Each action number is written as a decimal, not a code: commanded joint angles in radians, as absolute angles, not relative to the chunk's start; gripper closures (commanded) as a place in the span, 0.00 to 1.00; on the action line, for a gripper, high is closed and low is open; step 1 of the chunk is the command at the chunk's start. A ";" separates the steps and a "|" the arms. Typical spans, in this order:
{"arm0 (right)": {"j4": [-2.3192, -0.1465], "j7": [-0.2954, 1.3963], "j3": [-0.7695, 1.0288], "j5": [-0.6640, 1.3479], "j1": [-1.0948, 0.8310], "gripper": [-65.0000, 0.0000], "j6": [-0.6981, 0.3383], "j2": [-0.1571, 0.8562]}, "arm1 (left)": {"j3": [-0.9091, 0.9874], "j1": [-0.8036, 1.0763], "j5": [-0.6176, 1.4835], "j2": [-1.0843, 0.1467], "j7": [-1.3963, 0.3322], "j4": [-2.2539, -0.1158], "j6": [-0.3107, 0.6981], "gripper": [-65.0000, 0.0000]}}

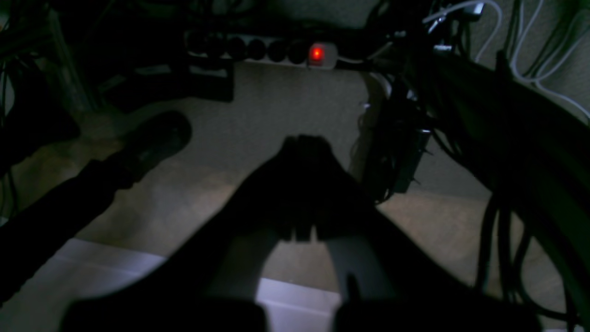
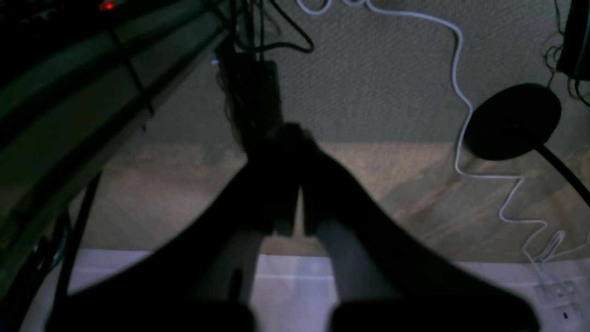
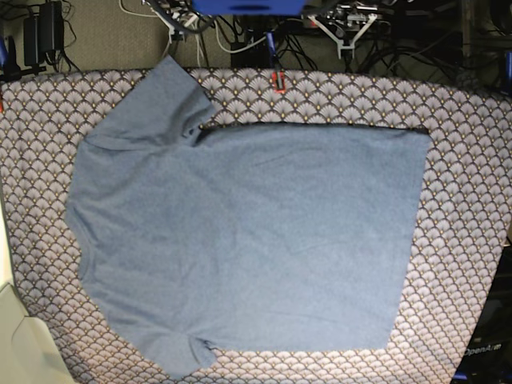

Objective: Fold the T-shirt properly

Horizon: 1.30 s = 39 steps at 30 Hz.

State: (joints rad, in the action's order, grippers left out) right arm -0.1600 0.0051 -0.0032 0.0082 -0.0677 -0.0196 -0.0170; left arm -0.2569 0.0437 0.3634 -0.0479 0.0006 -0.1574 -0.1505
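While the T-shirt (image 3: 248, 240) lies flat mid-frame on the surface (image 3: 472, 200), left end effector (image 1: 304, 147) and right end effector (image 2: 290, 136) hang closed, empty, over floor

Left gripper (image 1: 304, 152): jaws closed together, holding nothing, pointing down at the floor (image 1: 276, 115).
Right gripper (image 2: 288, 138): the same.
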 commanded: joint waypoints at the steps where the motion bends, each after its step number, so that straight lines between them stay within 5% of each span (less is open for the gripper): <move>1: -0.183 -0.001 -0.004 0.012 -0.081 1.00 -0.005 -0.019 | -0.257 0.058 0.361 -0.051 0.012 -0.170 -0.154 1.00; 12: -0.751 0.001 -0.007 0.008 -0.418 1.00 -0.005 -0.018 | -0.248 0.331 0.369 -0.182 0.128 -0.558 -0.160 1.00; 25: -1.402 0.010 -0.005 0.008 -0.820 1.00 -0.005 0.035 | -0.246 0.750 0.371 -0.392 0.122 -1.362 -0.163 1.00; 36: -1.992 0.010 0.033 0.012 -1.049 1.00 -0.005 0.065 | 0.050 1.050 0.371 -0.410 0.119 -1.905 -0.163 0.99; 39: -2.017 0.010 0.033 0.012 -1.026 0.90 -0.005 0.065 | 0.070 1.066 0.371 -0.410 0.119 -1.959 -0.163 0.98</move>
State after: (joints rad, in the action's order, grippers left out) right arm -2.0048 0.0288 0.0315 0.0078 -1.0130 -0.0055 0.0631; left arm 0.0658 1.0447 0.3717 -0.4049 0.1032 -1.9453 -0.1581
